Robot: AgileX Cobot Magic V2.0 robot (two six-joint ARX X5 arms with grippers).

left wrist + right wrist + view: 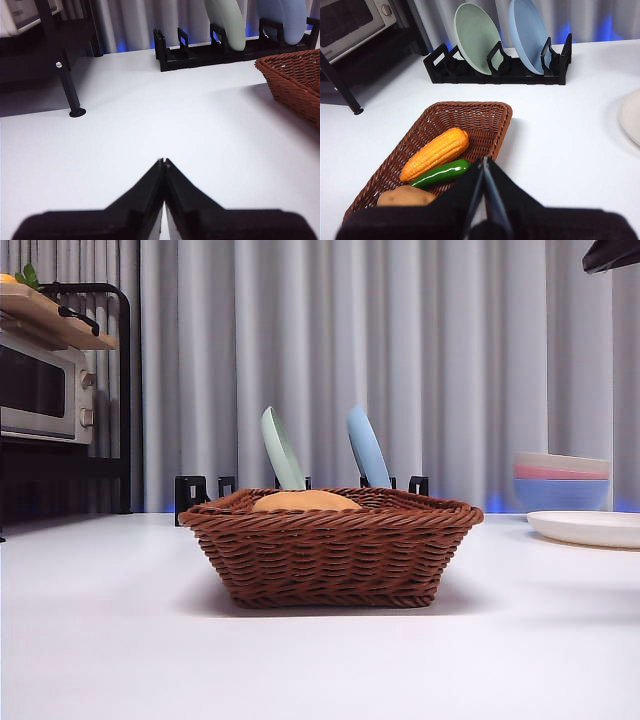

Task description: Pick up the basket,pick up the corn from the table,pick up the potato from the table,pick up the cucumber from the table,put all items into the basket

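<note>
The brown wicker basket point(330, 548) stands on the white table point(100, 640) in the middle of the front view. The right wrist view looks down into the basket point(485, 117): the corn point(436, 153), the cucumber point(441, 173) and the potato point(405, 196) lie inside side by side. In the front view only a tan-orange hump point(306, 501) shows above the rim. My right gripper point(484, 161) hovers shut and empty high up to the right of the basket. My left gripper point(163, 161) is shut and empty over bare table, with the basket's corner point(295, 82) off to one side.
A black dish rack point(497, 67) holding a green plate point(281, 448) and a blue plate point(367, 447) stands behind the basket. Stacked bowls point(561, 480) and a white plate point(588, 528) sit at the right. A microwave point(40, 390) on a black shelf stands at the left.
</note>
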